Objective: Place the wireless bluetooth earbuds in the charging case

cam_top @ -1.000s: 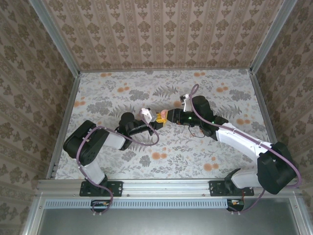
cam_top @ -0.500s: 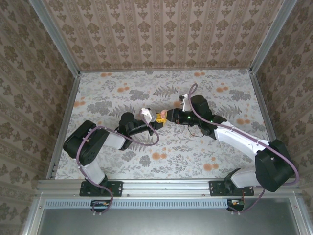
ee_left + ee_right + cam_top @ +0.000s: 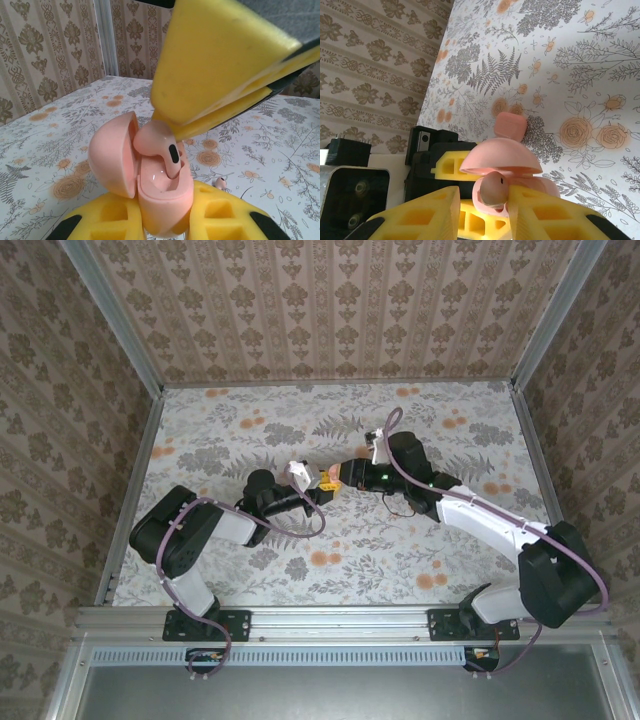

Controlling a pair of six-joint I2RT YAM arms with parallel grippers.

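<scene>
Pale pink glossy plastic earbud (image 3: 155,142), with a short stem bearing a dark oval mark, is pinched between the yellow foam-padded fingers of the right claw (image 3: 487,200), which are narrowed onto its rounded head. In the left wrist view the right claw comes in from the upper right. The earbud's stem dips into the hollow of the pale pink rounded plastic charging case (image 3: 162,200), while its head stands above the rim. The case's domed lid (image 3: 115,155) is swung open to the left in that view. The left claw (image 3: 165,217) is clamped on the lower body of the case, one yellow finger on either side, holding it upright. In the top view the two claws meet tip to tip near the middle of the floral-patterned bench (image 3: 250,430), the left arm reaching in from the left and the right arm from the right. A small pink piece (image 3: 218,183) lies on the bench just beyond the case; it is too small to tell what it is.
</scene>
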